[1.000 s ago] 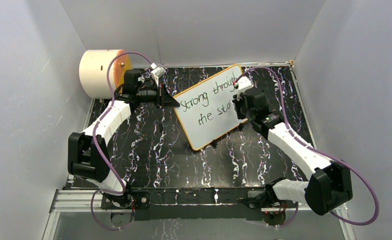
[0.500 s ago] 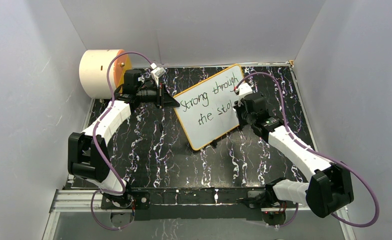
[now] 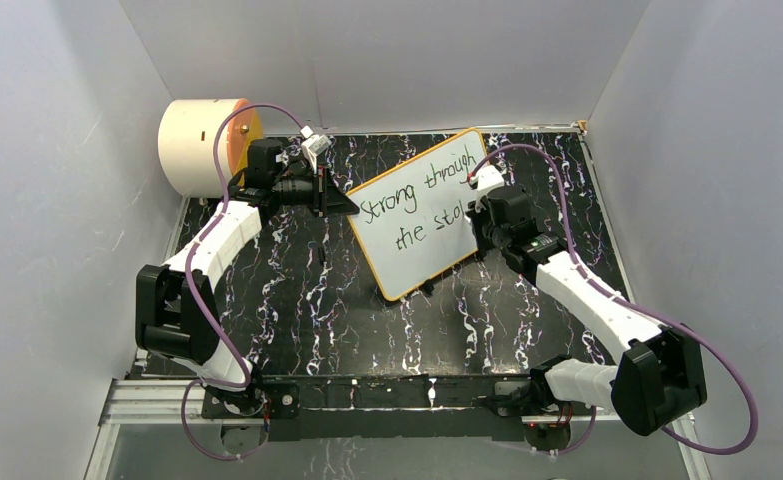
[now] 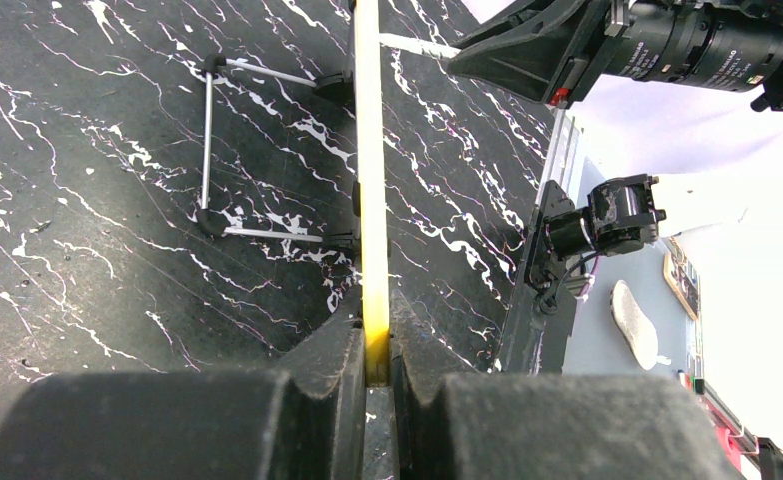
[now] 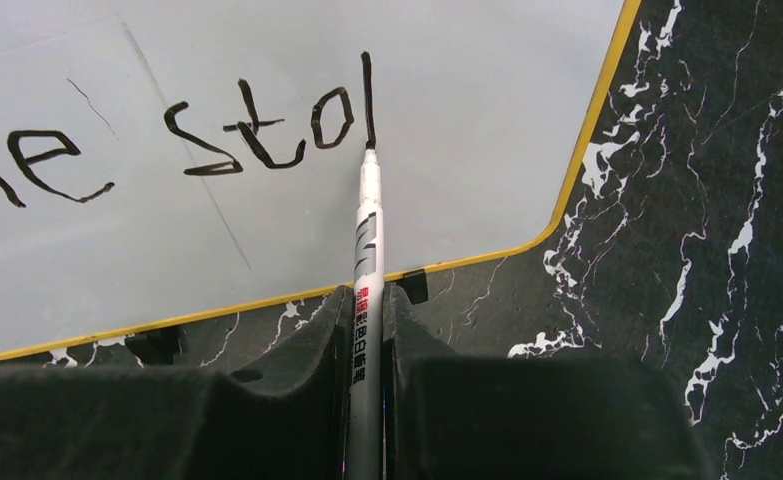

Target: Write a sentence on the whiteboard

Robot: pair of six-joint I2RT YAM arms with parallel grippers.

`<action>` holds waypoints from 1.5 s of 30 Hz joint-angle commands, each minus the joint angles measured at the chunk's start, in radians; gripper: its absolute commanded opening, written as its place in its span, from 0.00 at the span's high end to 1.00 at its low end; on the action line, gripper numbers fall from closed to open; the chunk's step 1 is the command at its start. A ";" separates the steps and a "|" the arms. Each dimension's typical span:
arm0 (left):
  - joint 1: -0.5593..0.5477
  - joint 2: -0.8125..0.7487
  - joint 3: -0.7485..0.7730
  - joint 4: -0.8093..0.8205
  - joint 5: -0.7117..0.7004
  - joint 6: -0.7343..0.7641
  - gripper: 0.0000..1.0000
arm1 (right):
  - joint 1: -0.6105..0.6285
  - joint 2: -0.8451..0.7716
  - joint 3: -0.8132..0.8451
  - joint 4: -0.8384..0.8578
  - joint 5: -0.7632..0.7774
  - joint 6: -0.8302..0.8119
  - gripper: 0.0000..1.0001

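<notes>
The whiteboard [image 3: 419, 232], white with a thin yellow frame, lies slanted across the black marbled table. It reads "Strong through the sto", followed by one upright stroke. My left gripper [image 3: 353, 206] is shut on the yellow edge of the whiteboard [image 4: 370, 180]; in the left wrist view that gripper [image 4: 375, 345] pinches the frame tightly. My right gripper [image 3: 479, 222] is at the board's right side, shut on a white marker [image 5: 369, 235]. The marker's black tip touches the whiteboard [image 5: 487, 110] at the foot of the upright stroke, right after the "o". From the wrist the right gripper [image 5: 367, 300] clamps the marker barrel.
A cream cylinder with an orange face [image 3: 204, 146] lies at the back left corner, just behind my left arm. Grey walls close in the table [image 3: 307, 300] on three sides. A thin wire stand with black feet [image 4: 208, 150] sticks out beside the board's edge.
My right gripper drew the marker down a little, leaving an upright stroke after "sto". The left gripper and the board have stayed still.
</notes>
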 commanded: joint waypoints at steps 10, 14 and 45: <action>0.001 -0.041 -0.002 -0.024 0.031 0.014 1.00 | -0.009 0.011 0.105 0.082 -0.001 -0.019 1.00; 0.001 -0.041 -0.002 -0.024 0.031 0.014 1.00 | -0.012 0.018 0.109 0.088 0.005 -0.023 1.00; 0.001 -0.044 -0.002 -0.024 0.030 0.016 1.00 | -0.022 0.004 0.070 0.072 -0.044 0.000 1.00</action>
